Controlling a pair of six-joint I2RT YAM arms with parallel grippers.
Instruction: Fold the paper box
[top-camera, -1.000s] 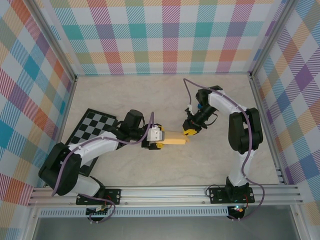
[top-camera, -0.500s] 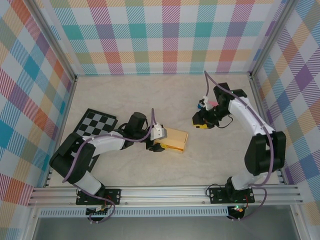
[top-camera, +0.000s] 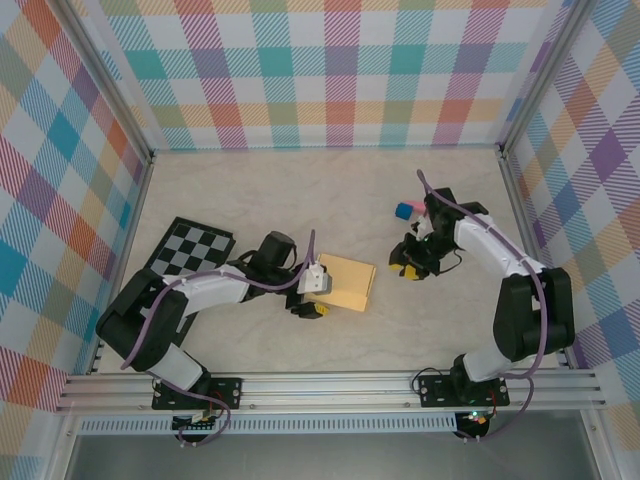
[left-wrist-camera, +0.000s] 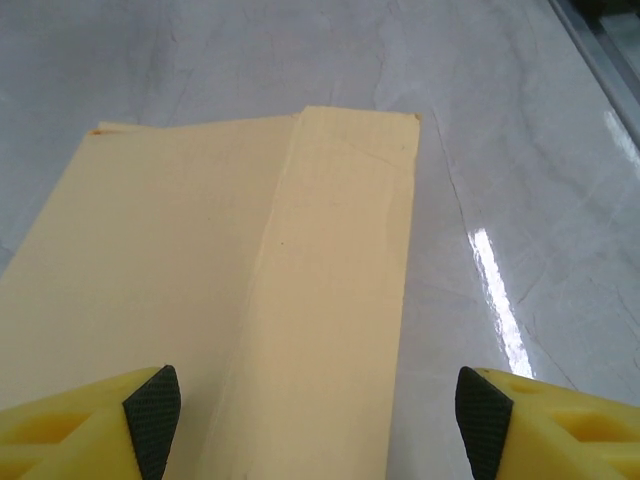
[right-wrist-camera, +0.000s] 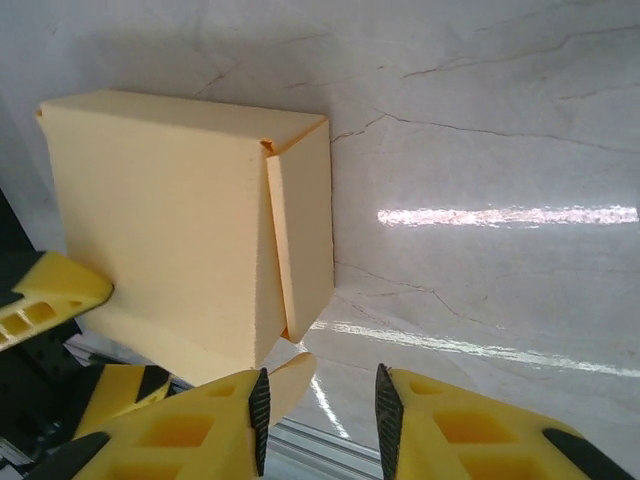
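1. From the top camera, we saw the paper box (top-camera: 346, 283) lying flat on the table (top-camera: 250, 190), just toward 6 o'clock from its centre. The left gripper (top-camera: 318, 292) sat at the box's 9 o'clock edge. The right gripper (top-camera: 407, 267) hung at the box's 3 o'clock, apart from it, with a blue-ended pink stick (top-camera: 405, 211) at its 12 o'clock. A checkered board (top-camera: 190, 250) lay far out at 9 o'clock.
2. From the left wrist, the left gripper (left-wrist-camera: 318, 415) had its jaws spread wide and pinched nothing. The paper box (left-wrist-camera: 250, 290) ran out toward 12 o'clock, one finger over it and the other over bare table (left-wrist-camera: 520, 150).
3. From the right wrist, the right gripper (right-wrist-camera: 320, 415) had its jaws narrowly parted and empty. The paper box (right-wrist-camera: 160, 220) lay at 10 o'clock, and its end flap (right-wrist-camera: 305, 230) looked slightly ajar.
4. We judged the folding nearly done, at the closing step. The next move called for pressing that flap home while the other arm braced the box.
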